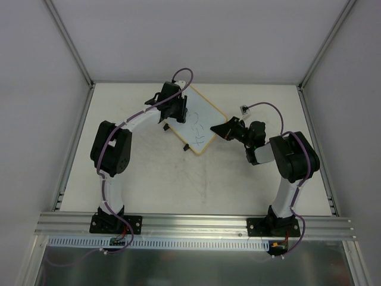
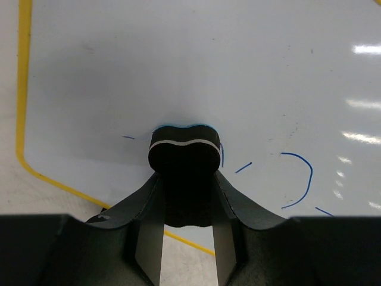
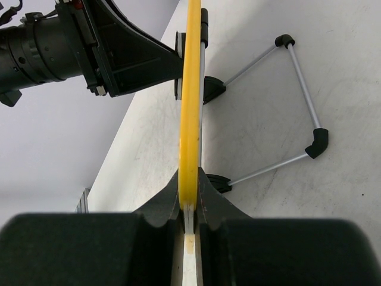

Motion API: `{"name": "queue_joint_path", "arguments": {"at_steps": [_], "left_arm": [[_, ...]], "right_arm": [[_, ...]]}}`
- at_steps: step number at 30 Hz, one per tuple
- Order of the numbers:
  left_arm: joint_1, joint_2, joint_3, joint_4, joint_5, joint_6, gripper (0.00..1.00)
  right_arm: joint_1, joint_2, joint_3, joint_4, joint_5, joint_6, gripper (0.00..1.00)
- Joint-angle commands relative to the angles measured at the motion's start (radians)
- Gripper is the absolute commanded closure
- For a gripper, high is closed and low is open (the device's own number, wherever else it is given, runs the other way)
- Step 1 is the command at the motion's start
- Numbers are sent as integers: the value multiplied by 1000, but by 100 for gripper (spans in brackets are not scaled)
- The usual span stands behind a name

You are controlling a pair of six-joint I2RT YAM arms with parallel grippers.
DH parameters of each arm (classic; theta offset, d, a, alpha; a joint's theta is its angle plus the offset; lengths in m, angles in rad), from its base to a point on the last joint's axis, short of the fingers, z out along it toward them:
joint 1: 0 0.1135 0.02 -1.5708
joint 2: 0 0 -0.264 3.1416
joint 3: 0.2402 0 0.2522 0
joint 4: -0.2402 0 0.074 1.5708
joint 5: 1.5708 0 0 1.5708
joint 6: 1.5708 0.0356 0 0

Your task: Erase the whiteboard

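Note:
The whiteboard point(image 1: 199, 122) lies tilted near the back middle of the table, white with a thin yellow frame point(image 2: 24, 89) and blue pen marks point(image 2: 300, 179) on its face. My left gripper point(image 1: 172, 110) is shut on a small black eraser point(image 2: 184, 152), whose end presses on the board beside the strokes. My right gripper point(image 1: 221, 128) is shut on the board's yellow edge point(image 3: 189, 119), seen edge-on in the right wrist view. The left gripper's body point(image 3: 71, 44) shows at that view's upper left.
A wire stand point(image 3: 300, 101) of thin silver rods with black corner pieces hangs from the board's back onto the table point(image 1: 196, 190). A small white fitting on the right arm sits behind its gripper. Walls close in the table's back and sides.

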Motion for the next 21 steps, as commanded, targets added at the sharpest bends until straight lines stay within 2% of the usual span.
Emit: {"name": "queue_joint_path", "arguments": {"at_steps": [1, 4, 14, 21], "left_arm": [[-125, -1, -31, 60, 127, 0, 100], [-164, -21, -51, 78, 119, 28, 100], [-182, -119, -154, 167, 265, 23, 100], [-155, -130, -196, 181, 224, 31, 100]], "right_arm": [[20, -43, 19, 255, -51, 0, 100], [21, -43, 21, 253, -50, -1, 100], [23, -43, 24, 253, -56, -1, 100], [24, -46, 24, 253, -59, 0, 100]]}}
